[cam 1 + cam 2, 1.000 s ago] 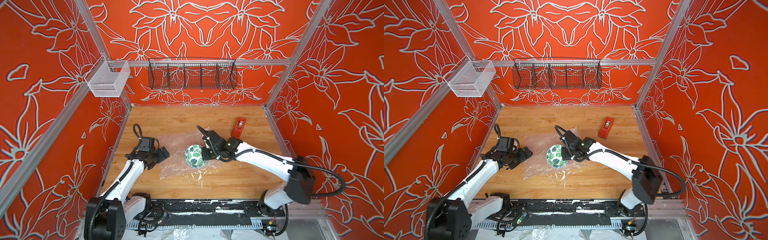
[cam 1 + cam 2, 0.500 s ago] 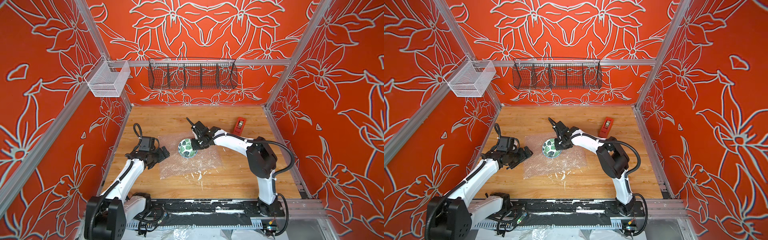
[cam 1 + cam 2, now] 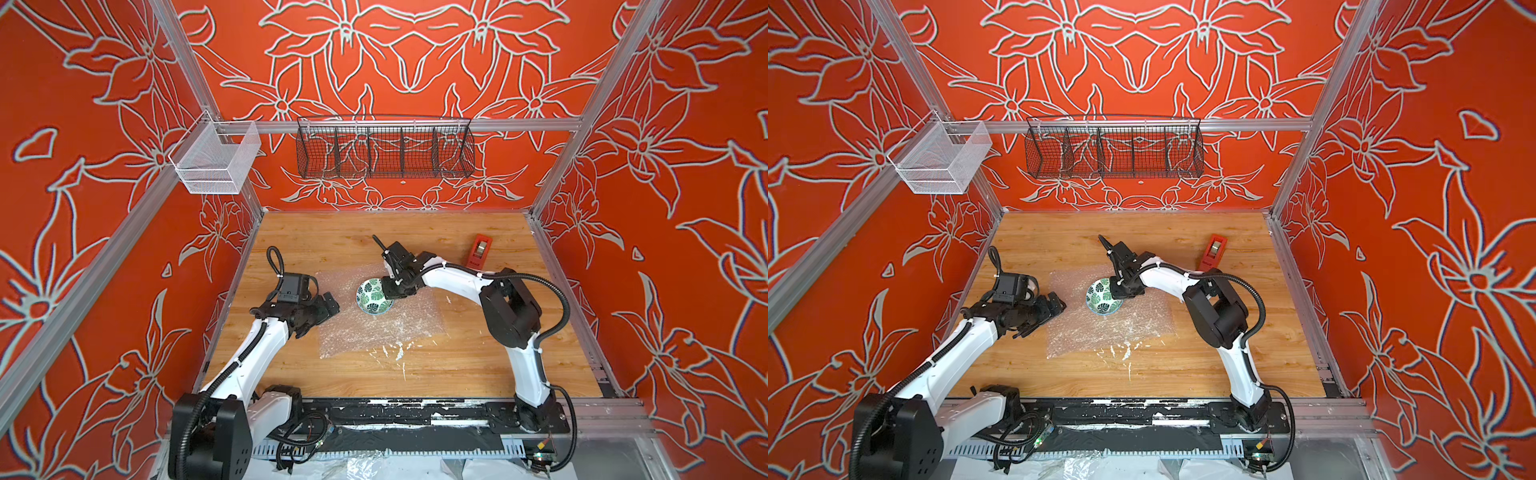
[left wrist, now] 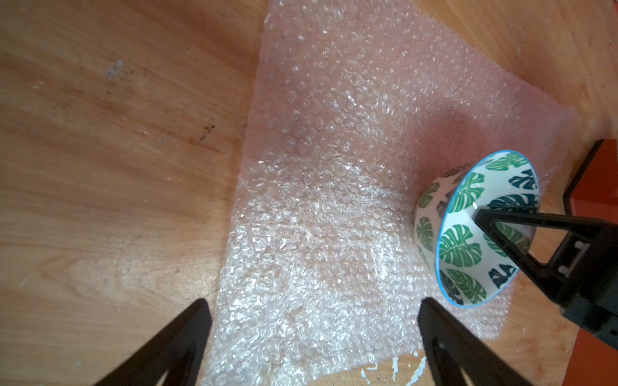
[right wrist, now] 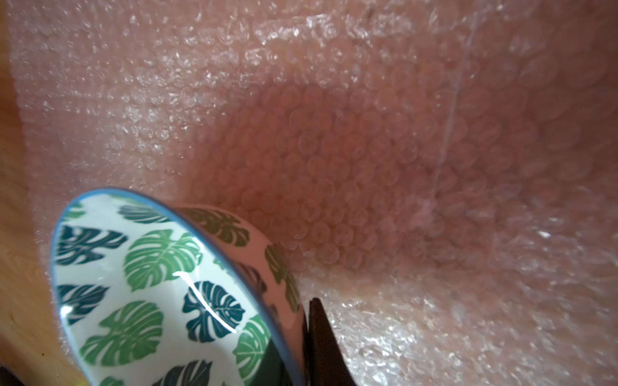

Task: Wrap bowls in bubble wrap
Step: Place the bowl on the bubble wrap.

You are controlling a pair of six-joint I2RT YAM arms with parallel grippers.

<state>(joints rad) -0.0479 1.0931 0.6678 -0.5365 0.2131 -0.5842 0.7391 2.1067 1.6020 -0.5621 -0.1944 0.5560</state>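
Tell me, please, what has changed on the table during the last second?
The right gripper, shut on the rim of the small white ceramic bowl with green leaf prints, carried it across the clear bubble wrap sheet, farther back and closer to the open left gripper. That gripper, the sheet and the red tape dispenser stayed put.

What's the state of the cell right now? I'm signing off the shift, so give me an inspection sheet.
Surface: wooden table, white flecks near the front.
Job's things: bowl tilted on the bubble wrap, which lies flat and unfolded.
Clutter: red tape dispenser far right, off the wrap.
Grippers: right gripper clamps the bowl's rim; left gripper open at the wrap's edge.
Cables: black hoses follow both arms, none seen snagged.
Surroundings: black wire basket and white mesh basket on the rails, nothing seen inside.
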